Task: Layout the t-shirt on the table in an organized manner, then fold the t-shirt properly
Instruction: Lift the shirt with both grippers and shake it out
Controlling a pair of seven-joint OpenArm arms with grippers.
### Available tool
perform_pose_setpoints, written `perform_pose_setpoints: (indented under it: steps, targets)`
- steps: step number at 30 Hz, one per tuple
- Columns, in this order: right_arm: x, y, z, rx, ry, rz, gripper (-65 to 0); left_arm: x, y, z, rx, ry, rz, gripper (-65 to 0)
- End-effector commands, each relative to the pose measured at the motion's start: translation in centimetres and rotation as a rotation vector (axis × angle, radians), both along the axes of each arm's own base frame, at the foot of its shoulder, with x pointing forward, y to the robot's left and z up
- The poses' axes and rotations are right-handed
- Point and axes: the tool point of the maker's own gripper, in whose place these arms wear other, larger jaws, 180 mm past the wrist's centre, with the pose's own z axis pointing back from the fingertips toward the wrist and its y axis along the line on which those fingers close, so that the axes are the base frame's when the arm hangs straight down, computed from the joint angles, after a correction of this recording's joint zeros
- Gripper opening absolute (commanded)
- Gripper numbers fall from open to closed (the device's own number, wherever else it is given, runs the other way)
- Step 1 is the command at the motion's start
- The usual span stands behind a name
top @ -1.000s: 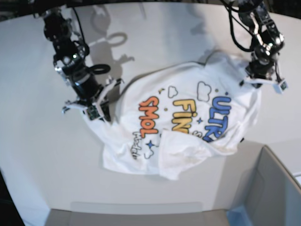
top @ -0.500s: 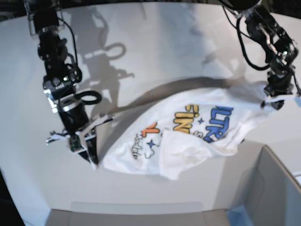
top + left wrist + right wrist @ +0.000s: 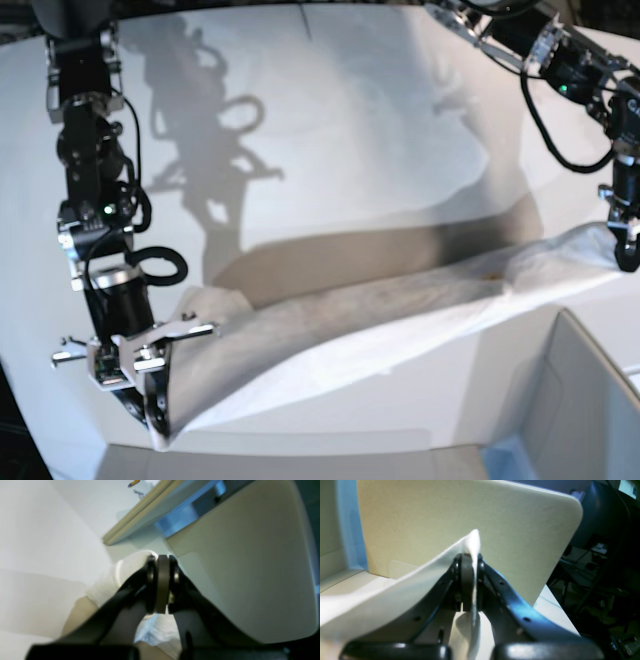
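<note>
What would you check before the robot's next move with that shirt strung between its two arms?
1. Right gripper shut on shirt: ok.
2. Left gripper shut on shirt: ok.
3. Shirt stretched between both arms, no big sag: ok.
4. Print facing up: not ok, plain white side shows.
5. Shirt clear of grey box: cannot tell, its edge hangs close.
6. Bare table behind to lay it on: ok.
</note>
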Motion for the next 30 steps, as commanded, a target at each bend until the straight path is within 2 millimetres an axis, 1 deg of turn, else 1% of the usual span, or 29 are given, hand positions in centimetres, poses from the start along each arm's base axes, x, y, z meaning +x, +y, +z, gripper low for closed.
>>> perform_pose_setpoints:
  steps: [1, 3, 6, 10, 15, 18, 20, 21, 24, 25, 28, 30]
  targets:
    - [-0.3, -0.3, 2.1, -0.003, -0.072, -0.007, -65.0, -0.1, 0.4, 1.7, 0.021, -0.053, 0.008, -65.0]
    - [-0.3, -0.3, 2.0, -0.003, -0.07, -0.007, -65.0, -0.4, 0.6, 1.5, 0.016, -0.053, 0.014, -65.0]
    - [-0.3, -0.3, 2.0, -0.003, -0.069, -0.007, -65.0, -1.0, 0.7, 0.6, 0.014, -0.023, 0.016, -65.0]
    - [-0.3, -0.3, 2.0, -0.003, -0.069, -0.007, -65.0, -1.1, 0.6, 0.4, 0.014, -0.017, 0.013, -65.0]
    - [-0.2, -0.4, 2.6, -0.004, -0.084, -0.008, -65.0, -1.1, 0.6, 0.4, 0.014, -0.017, 0.012, -65.0]
    - [-0.1, -0.5, 2.1, -0.006, -0.066, -0.012, -65.0, -1.0, 0.3, 0.2, 0.008, -0.009, 0.002, -65.0]
    - [-0.2, -0.3, 0.9, -0.011, -0.036, -0.006, -65.0, -0.9, -0.7, -0.6, -0.015, 0.028, -0.05, -65.0]
    - [-0.3, -0.3, -0.1, -0.014, -0.012, -0.005, -65.0, -1.1, -1.3, -1.3, -0.028, 0.059, -0.081, -65.0]
    - [-0.7, -0.5, -3.7, -0.022, 0.104, -0.017, -65.0, -1.9, -2.7, -3.4, -0.064, 0.155, -0.157, -65.0]
    - [-0.8, -0.5, -4.6, -0.025, 0.138, -0.02, -65.0, -2.0, -3.0, -3.8, -0.075, 0.173, -0.173, -65.0]
    - [-1.1, -0.8, -8.0, -0.036, 0.255, -0.037, -65.0, -2.1, -3.7, -5.2, -0.121, 0.216, -0.218, -65.0]
    - [-0.9, -0.9, -10.3, -0.068, 0.347, -0.032, -65.0, -1.5, -4.5, -6.2, -0.163, 0.241, -0.259, -65.0]
